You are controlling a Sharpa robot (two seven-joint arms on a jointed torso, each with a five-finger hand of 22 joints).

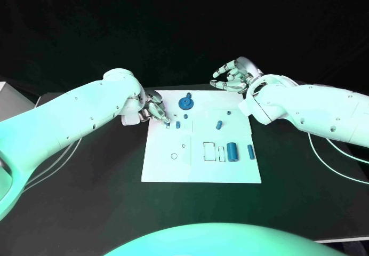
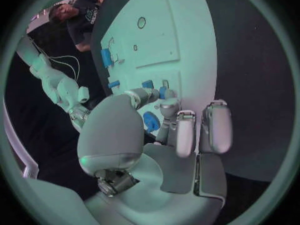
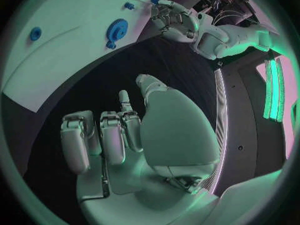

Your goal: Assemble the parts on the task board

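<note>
The white task board [image 1: 200,168] lies mid-table. A blue gear [image 1: 187,102] stands near its far edge, also the gear [image 3: 116,30] in the right wrist view. A short peg [image 1: 177,125], a small piece [image 1: 219,125], a thick cylinder [image 1: 232,151] and a slim pin [image 1: 250,152] rest on the board. My left hand [image 1: 154,112] reaches over the board's far left corner, thumb and a finger pinching a small blue part [image 2: 163,92] down at the board. My right hand [image 1: 231,78] hovers beyond the far edge with its fingers [image 3: 100,140] curled in on nothing.
Outlined slots [image 1: 209,151] and a small ring mark [image 1: 174,156] show on the near half of the board. Black table [image 1: 92,176] surrounds the board on all sides. Cables [image 1: 338,160] hang by the right arm.
</note>
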